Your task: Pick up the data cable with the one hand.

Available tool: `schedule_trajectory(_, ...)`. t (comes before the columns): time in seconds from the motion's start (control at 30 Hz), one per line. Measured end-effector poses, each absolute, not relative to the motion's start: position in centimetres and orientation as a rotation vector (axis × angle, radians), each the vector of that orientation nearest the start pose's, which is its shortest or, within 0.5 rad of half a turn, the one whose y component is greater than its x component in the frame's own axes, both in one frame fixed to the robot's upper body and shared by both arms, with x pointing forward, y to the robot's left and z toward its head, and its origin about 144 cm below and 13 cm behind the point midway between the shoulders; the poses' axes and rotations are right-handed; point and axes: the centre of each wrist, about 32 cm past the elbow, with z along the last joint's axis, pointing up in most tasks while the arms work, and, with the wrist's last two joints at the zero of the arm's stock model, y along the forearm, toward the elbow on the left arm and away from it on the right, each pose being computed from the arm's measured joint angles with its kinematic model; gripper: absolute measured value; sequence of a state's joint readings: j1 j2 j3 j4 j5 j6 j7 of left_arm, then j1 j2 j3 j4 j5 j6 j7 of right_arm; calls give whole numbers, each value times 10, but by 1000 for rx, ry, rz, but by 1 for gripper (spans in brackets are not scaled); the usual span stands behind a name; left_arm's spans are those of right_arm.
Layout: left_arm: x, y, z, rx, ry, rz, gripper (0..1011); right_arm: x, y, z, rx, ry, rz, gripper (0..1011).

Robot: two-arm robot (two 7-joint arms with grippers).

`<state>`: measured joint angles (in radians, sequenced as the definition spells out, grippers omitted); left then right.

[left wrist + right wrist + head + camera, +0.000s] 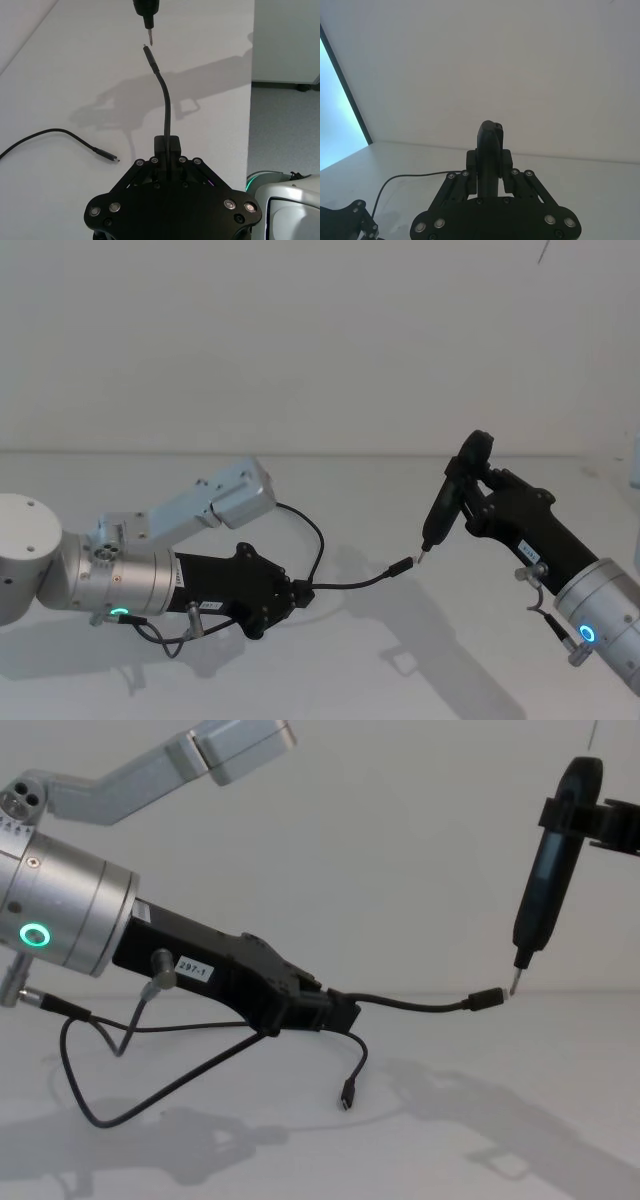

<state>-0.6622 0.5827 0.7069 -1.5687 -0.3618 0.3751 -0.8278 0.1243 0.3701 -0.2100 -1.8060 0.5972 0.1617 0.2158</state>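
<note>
Left gripper [335, 1012] clamps data cable [420, 1005]; plug near pen tool [545, 885].

White label "297-1" [193, 967] — on left end effector [335, 1010] body.

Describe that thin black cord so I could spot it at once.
Start at the left arm's black angular claw over the white table. The long thin black data cable is clamped there, one flat plug reaching toward the dark pen-shaped tool, the other dangling.

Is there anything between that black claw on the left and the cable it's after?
Nothing visible. The left gripper is shut on the data cable itself, with one plug held out toward the pen-shaped tool in the right gripper.
</note>
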Motion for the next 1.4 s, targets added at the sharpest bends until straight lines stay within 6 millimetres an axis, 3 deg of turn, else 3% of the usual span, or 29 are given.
schedule_trajectory(1.4,555,216,1302,476,-135,288,37,479,-243,1245,183,40,-1013,279)
